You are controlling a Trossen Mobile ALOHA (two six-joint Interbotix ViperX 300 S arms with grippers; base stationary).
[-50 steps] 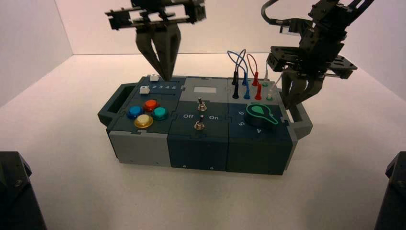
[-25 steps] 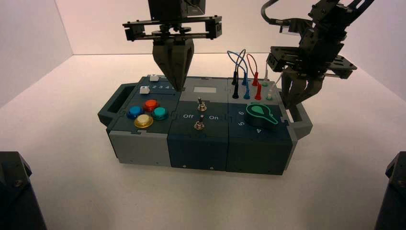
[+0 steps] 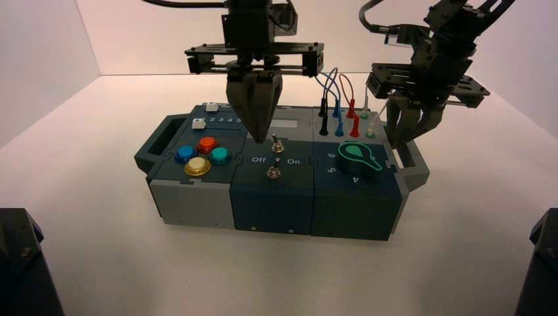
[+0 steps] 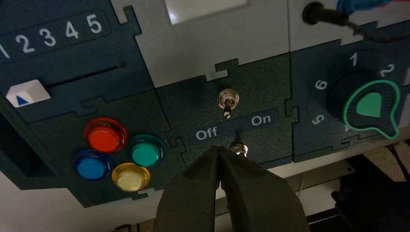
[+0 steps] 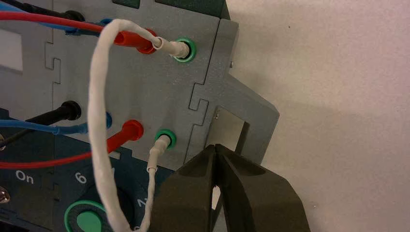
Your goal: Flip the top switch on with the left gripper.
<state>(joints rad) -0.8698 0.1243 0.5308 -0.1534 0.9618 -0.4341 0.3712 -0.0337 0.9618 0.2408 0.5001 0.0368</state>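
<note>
Hanging just left of the top switch, seen from above, the left gripper [image 3: 260, 139] has its two fingers pressed together, with nothing between them; the top switch [image 4: 227, 102] is a tiny silver toggle on the dark middle part of the box [image 3: 191, 204], on the far side of the words "Off" and "On"; its thin lever should feel light but a bit stiff, with a small click, and the metal may be slippery; it looks best not to grab it, but to put the closed tips on the left side of the lever, near its top, and push right toward "On"; a hard poke down could hurt it.

Toward the box's left edge sit the white sliders and the red button [image 3: 207, 144], well apart from the switch; in the middle, the lower switch [image 3: 274, 172] is near, on the near side of the words, so the tips should keep away from it; to the right there is room for a short push before the green-topped knob [image 3: 357, 157]; past it, nearer the far edge, stand the wires [image 3: 333, 82]; last, the right gripper [image 3: 395, 143] waits at the box's right edge, its fingers together too.
</note>
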